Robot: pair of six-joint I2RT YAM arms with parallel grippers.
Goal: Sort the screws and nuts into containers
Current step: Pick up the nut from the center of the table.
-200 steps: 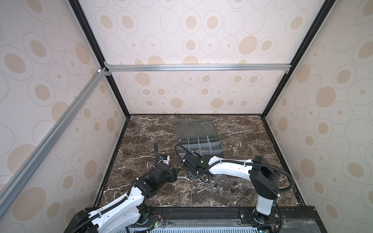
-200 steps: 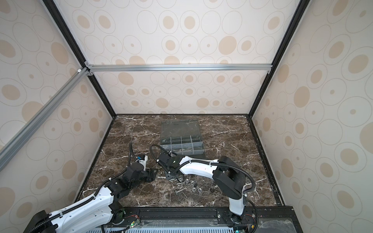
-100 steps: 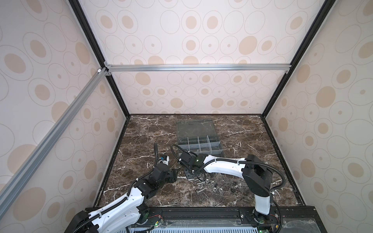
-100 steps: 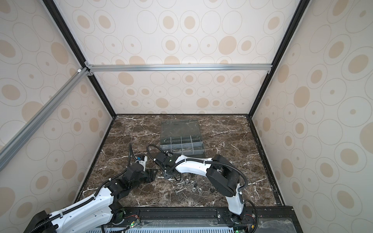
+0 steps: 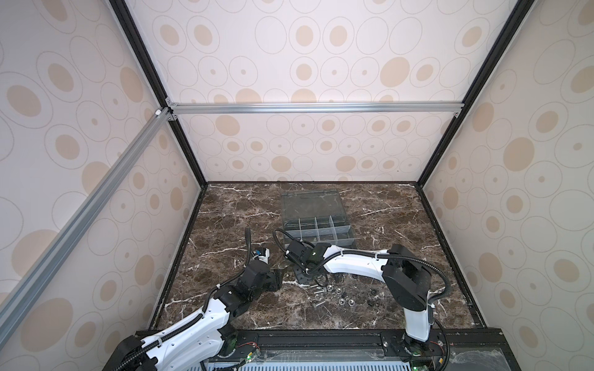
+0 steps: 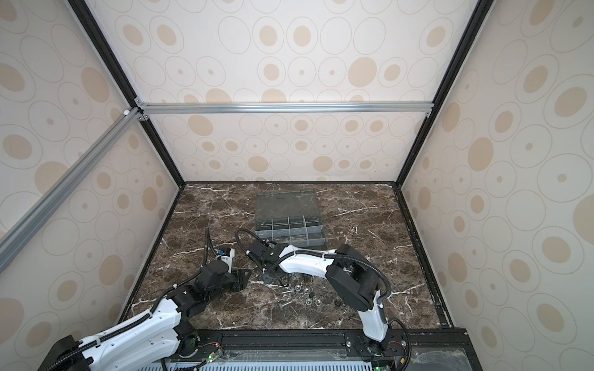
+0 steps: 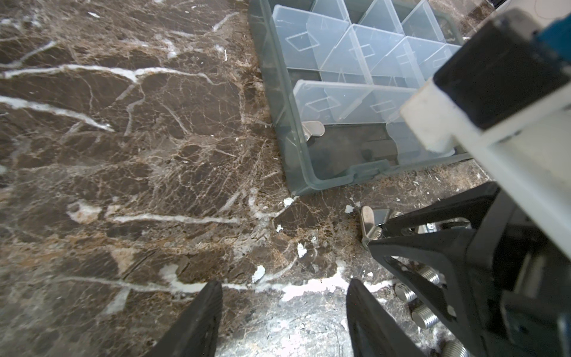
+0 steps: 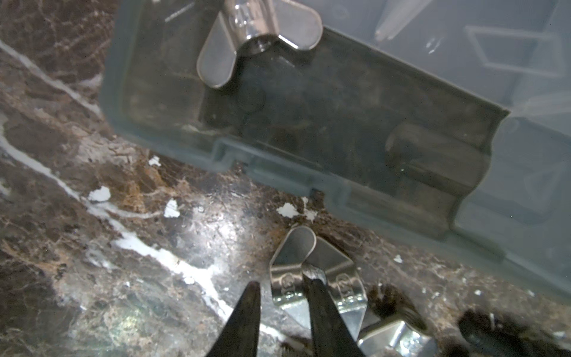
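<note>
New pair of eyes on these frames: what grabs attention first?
The right hand, tips narrowly apart, straddles one wing of a wing nut on the marble just outside the organiser box. A second wing nut already lies in the box's near corner compartment. The left hand hangs open over bare marble beside the loose hardware pile.

The white-and-black right arm swings toward the robot's left. Its black elbow joint now sits nearer the middle of the dark brown marble tabletop than a second ago. The right gripper has slid the same way, closer to the left gripper. Its black fingers have drawn closer together and now straddle one wing of a shiny silver winged nut.
</note>
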